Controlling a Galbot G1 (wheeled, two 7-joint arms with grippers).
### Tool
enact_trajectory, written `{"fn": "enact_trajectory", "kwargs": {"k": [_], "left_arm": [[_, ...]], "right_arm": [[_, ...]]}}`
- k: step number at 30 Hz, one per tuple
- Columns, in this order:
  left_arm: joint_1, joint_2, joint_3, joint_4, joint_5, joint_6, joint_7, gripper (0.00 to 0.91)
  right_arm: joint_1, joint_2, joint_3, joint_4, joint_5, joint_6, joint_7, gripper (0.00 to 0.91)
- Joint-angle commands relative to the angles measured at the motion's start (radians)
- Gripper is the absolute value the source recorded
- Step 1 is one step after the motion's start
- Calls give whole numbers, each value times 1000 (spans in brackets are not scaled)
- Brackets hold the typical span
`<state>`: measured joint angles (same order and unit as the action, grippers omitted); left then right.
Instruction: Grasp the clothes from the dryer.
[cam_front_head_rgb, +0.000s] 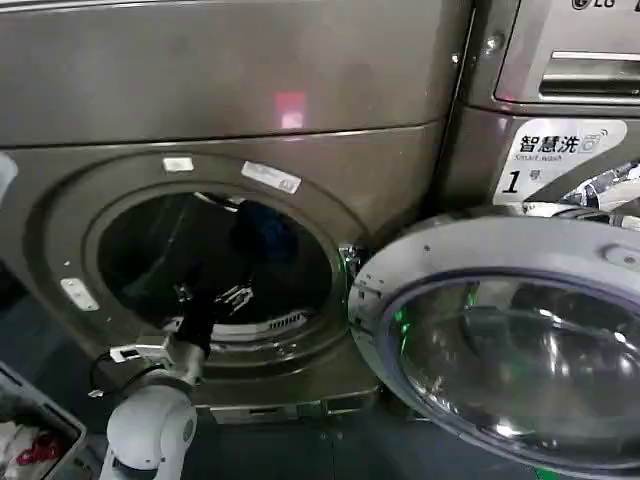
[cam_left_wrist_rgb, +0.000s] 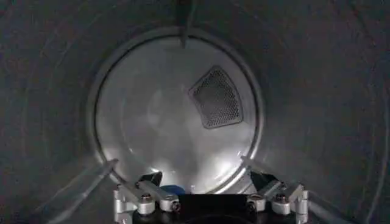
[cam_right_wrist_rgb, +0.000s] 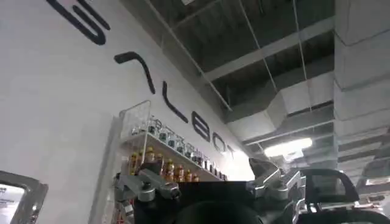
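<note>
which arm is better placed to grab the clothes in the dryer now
Left. The left gripper is already inside the dryer drum, near the dark blue garment. The right gripper points up at a wall and ceiling.

Carrier: grey-brown front-loading metal dryer (cam_front_head_rgb: 250, 90), its round opening facing the head camera.
Door: round glass-windowed dryer door (cam_front_head_rgb: 520, 350), swung open beside the opening's right edge.
Drum: ribbed grey metal drum (cam_left_wrist_rgb: 55, 109), dark inside in the head view.
Back wall: pale round metal back plate (cam_left_wrist_rgb: 152, 122) with a fan-shaped mesh vent (cam_left_wrist_rgb: 216, 97) in it.
In the drum: a dark blue piece of cloth (cam_front_head_rgb: 265, 235) shows in the upper part of the opening; whether it rests on the drum wall cannot be told.
Rim: white labels (cam_front_head_rgb: 270, 177) along the opening's upper edge.
</note>
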<state>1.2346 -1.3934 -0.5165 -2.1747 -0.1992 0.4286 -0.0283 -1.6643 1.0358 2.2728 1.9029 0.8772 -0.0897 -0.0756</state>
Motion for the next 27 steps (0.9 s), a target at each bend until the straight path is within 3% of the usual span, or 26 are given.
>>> {"fn": "enact_trajectory", "kwargs": {"k": [1, 27], "left_arm": [[1, 3, -11, 0, 0, 1, 1, 907], [0, 6, -17, -7, -11, 4, 2, 907]], "right_arm": [[1, -2, 0, -1, 0, 0, 0, 907], [-13, -4, 5, 8, -3, 8, 10, 907]]}}
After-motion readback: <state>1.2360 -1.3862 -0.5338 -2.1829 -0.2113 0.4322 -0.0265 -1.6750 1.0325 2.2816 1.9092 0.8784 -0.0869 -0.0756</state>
